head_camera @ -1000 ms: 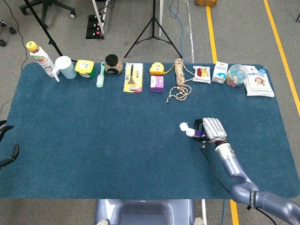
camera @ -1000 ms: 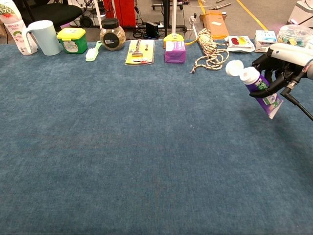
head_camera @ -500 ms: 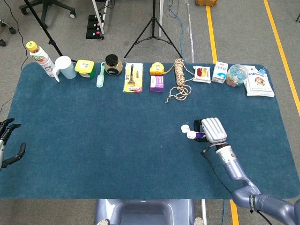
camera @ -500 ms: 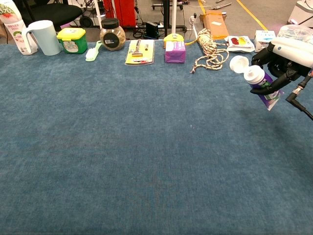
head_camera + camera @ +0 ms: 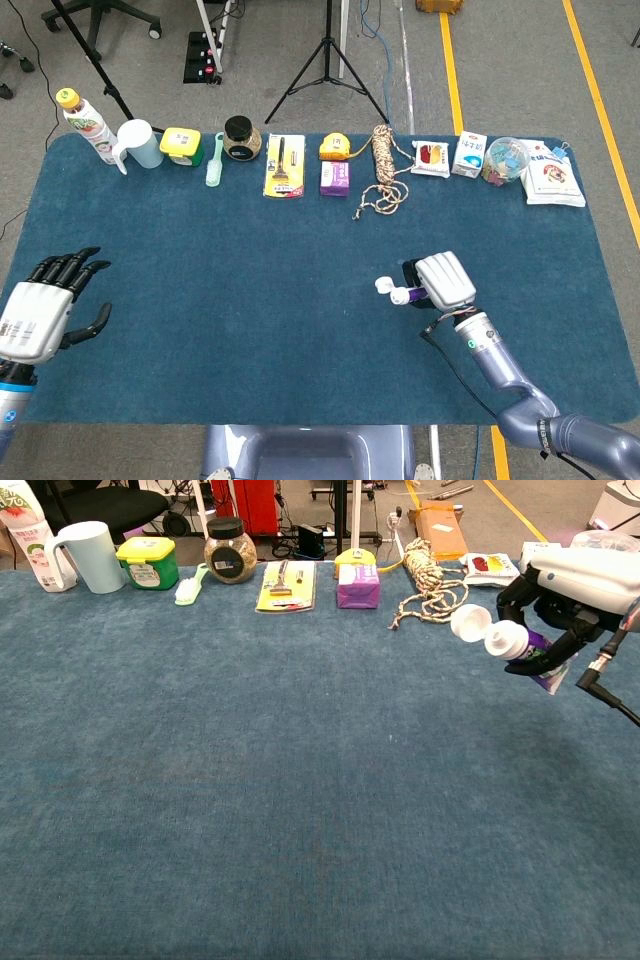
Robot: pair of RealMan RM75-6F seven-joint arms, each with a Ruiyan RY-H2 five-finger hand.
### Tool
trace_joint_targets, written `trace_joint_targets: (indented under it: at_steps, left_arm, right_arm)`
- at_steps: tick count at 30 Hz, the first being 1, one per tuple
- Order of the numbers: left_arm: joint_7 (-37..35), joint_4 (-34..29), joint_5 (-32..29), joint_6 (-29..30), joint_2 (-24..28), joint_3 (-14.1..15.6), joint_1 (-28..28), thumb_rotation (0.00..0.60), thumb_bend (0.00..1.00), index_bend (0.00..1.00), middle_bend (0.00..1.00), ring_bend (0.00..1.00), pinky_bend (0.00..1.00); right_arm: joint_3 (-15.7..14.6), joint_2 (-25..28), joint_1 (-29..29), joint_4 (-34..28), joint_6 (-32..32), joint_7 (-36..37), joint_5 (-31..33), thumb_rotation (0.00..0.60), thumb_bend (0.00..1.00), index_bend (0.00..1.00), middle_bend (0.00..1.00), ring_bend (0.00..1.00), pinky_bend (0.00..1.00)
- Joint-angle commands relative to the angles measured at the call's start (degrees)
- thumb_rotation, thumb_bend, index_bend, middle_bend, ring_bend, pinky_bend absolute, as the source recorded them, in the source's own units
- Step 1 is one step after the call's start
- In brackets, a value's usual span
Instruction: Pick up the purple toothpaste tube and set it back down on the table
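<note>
Right hand [image 5: 443,281] holds purple toothpaste tube [image 5: 520,645] above blue table [image 5: 250,300].

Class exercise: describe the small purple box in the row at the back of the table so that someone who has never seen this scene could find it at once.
Start at the far edge of the dark blue cloth-covered table, where a row of small goods runs left to right. Near its middle, find the coiled tan rope; the small purple box lies just to its left. A yellow tape measure sits directly behind it, and it is the row's only purple item.

Our right hand [image 5: 575,590] gripping the purple toothpaste tube [image 5: 525,649] above our blue tabletop [image 5: 300,780], cap flipped open, rope [image 5: 428,575] behind
</note>
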Motion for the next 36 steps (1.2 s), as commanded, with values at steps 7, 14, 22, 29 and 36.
trace_joint_targets:
  at_steps: [7, 14, 22, 29, 36]
  left_arm:
    - [2.21, -5.37, -1.62, -8.20, -0.77, -1.39, -6.30, 0.421, 0.42, 0.19, 0.17, 0.20, 0.21]
    - [0.75, -7.27, -5.06, -14.80, -2.14, -1.99, -10.64, 0.420, 0.41, 0.17, 0.17, 0.20, 0.21]
    - [-2.95, -7.15, -13.16, -25.37, -4.07, -4.70, -18.34, 0.332, 0.40, 0.12, 0.17, 0.20, 0.21]
    - [-9.34, -5.00, -18.14, -33.61, -6.52, -7.85, -25.17, 0.245, 0.40, 0.11, 0.17, 0.20, 0.21]
    - [-11.04, -1.33, -18.68, -39.51, -8.37, -9.45, -31.31, 0.169, 0.40, 0.12, 0.17, 0.17, 0.21]
  right_arm:
    - [0.06, 1.84, 0.85, -4.39, 0.11, -5.93, -0.23, 0.600, 0.27, 0.76, 0.79, 0.87, 0.98]
    - [0.65, 1.79, 1.08, -5.72, 0.28, -9.15, 1.10, 0.600, 0.27, 0.77, 0.79, 0.88, 0.98]
    - [1.41, 1.21, 1.24, -6.76, 0.50, -10.86, 2.87, 0.600, 0.27, 0.77, 0.79, 0.88, 0.98]
    - [1.72, 0.66, 1.41, -7.53, 0.60, -11.01, 3.60, 0.600, 0.27, 0.77, 0.79, 0.88, 0.98]
    - [2.17, -0.01, 1.81, -8.36, 0.48, -11.65, 4.53, 0.600, 0.27, 0.77, 0.79, 0.88, 0.98]
